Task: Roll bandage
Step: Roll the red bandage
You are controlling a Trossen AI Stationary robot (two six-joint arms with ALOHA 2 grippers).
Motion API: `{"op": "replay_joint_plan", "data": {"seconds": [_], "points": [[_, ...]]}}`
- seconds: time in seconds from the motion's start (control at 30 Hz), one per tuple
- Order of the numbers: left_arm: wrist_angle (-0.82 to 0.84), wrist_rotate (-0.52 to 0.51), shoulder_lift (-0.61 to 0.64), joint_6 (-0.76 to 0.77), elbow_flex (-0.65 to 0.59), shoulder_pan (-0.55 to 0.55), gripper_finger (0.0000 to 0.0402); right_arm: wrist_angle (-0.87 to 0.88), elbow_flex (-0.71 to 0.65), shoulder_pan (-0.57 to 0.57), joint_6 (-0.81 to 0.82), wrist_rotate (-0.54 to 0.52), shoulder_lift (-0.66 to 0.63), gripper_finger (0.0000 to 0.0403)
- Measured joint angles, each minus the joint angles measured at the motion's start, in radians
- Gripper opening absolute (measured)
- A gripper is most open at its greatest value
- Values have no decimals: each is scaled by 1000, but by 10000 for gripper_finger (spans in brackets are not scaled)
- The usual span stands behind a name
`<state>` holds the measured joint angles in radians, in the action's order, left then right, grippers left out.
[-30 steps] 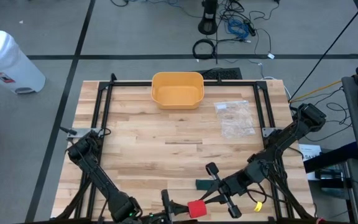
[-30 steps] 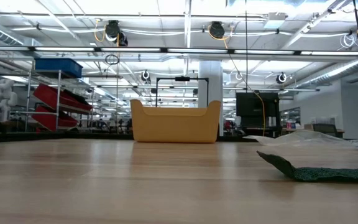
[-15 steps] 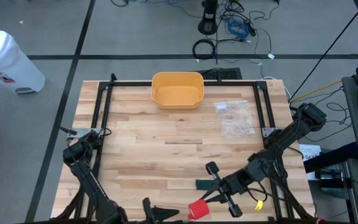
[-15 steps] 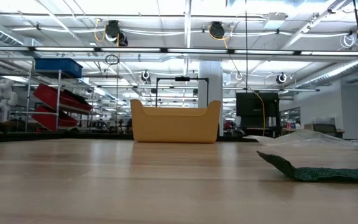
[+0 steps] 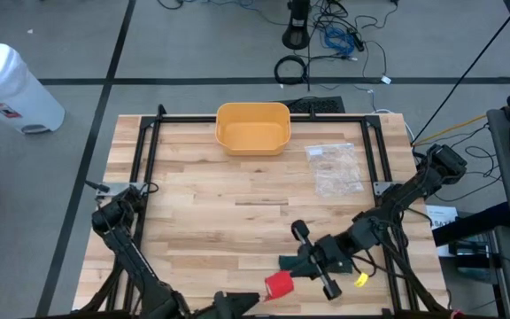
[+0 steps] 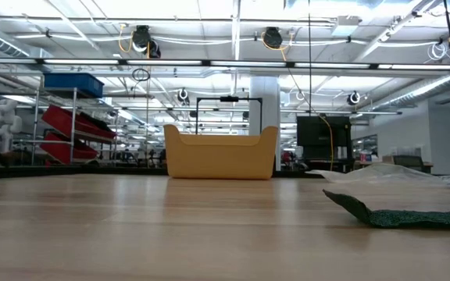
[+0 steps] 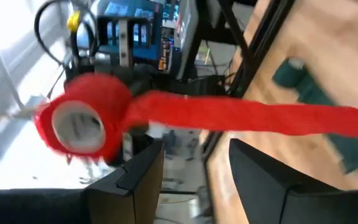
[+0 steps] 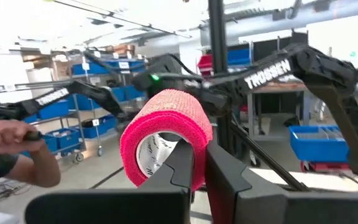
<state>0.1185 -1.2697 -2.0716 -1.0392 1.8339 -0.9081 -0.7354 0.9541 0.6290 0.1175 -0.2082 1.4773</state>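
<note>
A red bandage roll (image 5: 279,285) hangs above the table's near edge, with my right gripper (image 5: 292,275) shut on it; the right wrist view shows the roll (image 8: 166,127) with its hollow core. In the left wrist view a loose red strip (image 7: 260,117) runs sideways from the roll (image 7: 82,121) and out of the picture. My left gripper (image 7: 194,149) stands open just short of that strip, near the table's near edge (image 5: 237,304). A dark green bandage strip (image 5: 292,262) lies flat on the table under the right gripper and also shows in the low view (image 6: 401,218). My right gripper pinches the roll's lower side (image 8: 197,177), which goes down into the narrow gap between its two fingers; whether one finger is inside the core, I cannot tell. The fingers point about level toward the table's left. The roll is lifted clear. My left gripper: I cannot tell whether its fingertips (image 7: 145,163) touch the strip.
A yellow bin (image 5: 252,128) stands at the table's far edge and a clear plastic bag (image 5: 336,168) lies at the far right. Black frame rails (image 5: 144,168) run along the table's sides. A person's hand (image 8: 5,149) shows beyond the table.
My left gripper has rolled about the line it points along and sunk a little near the table's near edge. My right gripper has carried the red roll a short way toward the far edge, still shut on it. The green strip has stayed where it was.
</note>
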Motion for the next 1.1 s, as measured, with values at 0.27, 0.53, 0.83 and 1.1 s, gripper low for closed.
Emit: {"op": "replay_joint_plan", "data": {"seconds": [0.27,0.53,0.83,1.1], "points": [[68,0,0,-278,0,19,189,14,0,-21,18,1,0,18],[228,0,0,-276,0,34,189,28,0,-22,21,2,1,18],[240,21,0,-338,0,34,189,29,0,-21,28,1,2,18],[241,83,0,-424,0,34,189,29,0,-22,55,1,2,18]]}}
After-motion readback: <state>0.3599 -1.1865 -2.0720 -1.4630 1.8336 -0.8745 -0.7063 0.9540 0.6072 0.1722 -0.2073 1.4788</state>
